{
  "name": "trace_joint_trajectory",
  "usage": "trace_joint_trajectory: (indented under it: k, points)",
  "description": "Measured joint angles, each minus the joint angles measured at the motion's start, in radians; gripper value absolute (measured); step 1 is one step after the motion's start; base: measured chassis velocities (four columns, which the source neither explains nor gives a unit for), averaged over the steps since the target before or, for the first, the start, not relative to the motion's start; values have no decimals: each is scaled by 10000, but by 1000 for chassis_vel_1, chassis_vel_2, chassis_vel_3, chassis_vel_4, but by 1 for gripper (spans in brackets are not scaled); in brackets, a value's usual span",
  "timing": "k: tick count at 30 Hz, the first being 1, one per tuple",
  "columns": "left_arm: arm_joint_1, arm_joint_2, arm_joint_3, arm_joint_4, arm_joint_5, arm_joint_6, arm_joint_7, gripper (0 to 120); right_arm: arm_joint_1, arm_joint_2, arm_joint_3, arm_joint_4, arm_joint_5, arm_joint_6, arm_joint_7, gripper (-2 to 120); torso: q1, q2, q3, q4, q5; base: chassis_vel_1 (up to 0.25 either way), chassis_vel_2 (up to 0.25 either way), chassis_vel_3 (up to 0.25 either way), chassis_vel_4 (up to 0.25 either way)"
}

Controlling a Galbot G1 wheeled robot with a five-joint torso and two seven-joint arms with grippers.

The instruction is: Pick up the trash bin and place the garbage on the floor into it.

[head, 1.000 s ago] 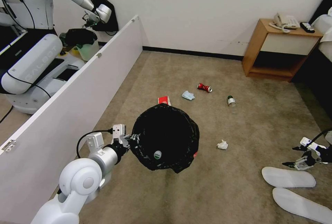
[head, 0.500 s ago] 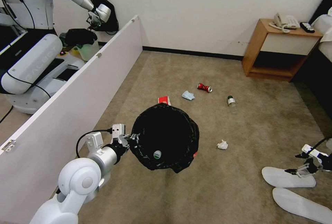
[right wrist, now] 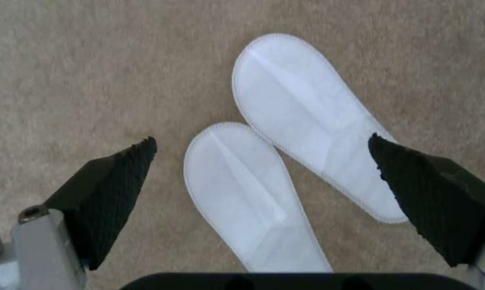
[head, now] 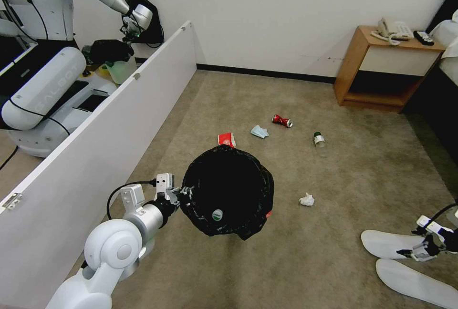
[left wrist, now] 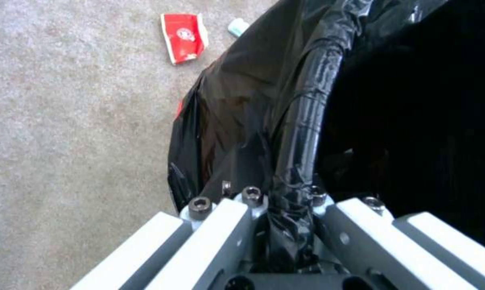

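The trash bin (head: pixel 228 190) hangs above the carpet (head: pixel 305 261), its black bag (left wrist: pixel 253 121) crinkled over the rim; the left gripper (head: pixel 183 193) is clamped on that rim at the bin's left side, bag plastic bunched between its fingers (left wrist: pixel 226 237). A small round lid-like disc (white and green) lies inside the bin near its front edge.

Around the bin, litter lies on the carpet: a red carton (head: pixel 226 139) just behind it, a light-blue face mask (head: pixel 259 131) a little farther back, a crushed red can (head: pixel 282 120) beyond the mask, a clear bottle (head: pixel 319 139) off to the bin's right rear, and a white tissue wad (head: pixel 307 200) close on its right.

Well to the bin's right, two white slippers (right wrist: pixel 285 161) lie side by side — the right gripper (right wrist: pixel 263 163) hovers just over them with its black pads (right wrist: pixel 119 177) spread wide.
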Motion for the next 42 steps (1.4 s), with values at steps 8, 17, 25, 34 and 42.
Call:
trace_joint_trajectory:
  k: [8, 17, 25, 34, 42]
  points:
    - [-43, -21, -108, 77, 13, 0, 136, 0, 618, -39, -669, -195, -587, -337, -621, 100, 0, 0, 0, 2, -1, 0, 0, 0, 0]
    - [85, 86, -396, 206, -10, -21, 517, 0, 1051, -372, -1398, -784, -301, -628, -1225, 100, 0, 0, 1, 3, -1, 0, 0, 0, 0]
    - [-339, 75, -174, 463, -130, -24, 562, 0, 1063, -325, -1547, -1325, -307, -634, -1730, 100, 0, 0, 0, -1, 0, 0, 0, 0, 0]
    - [-764, 60, 81, 806, -203, -24, 649, 0, 1083, -154, -1582, -1648, -274, -674, -1848, 100, 0, 0, 1, 2, 0, 0, 0, 0, 0]
    - [-955, 25, 279, 955, -199, -24, 722, 0, 1130, 37, -1475, -2290, -302, -581, -1844, 100, 0, 0, 0, 0, 0, 0, 0, 0, 0]
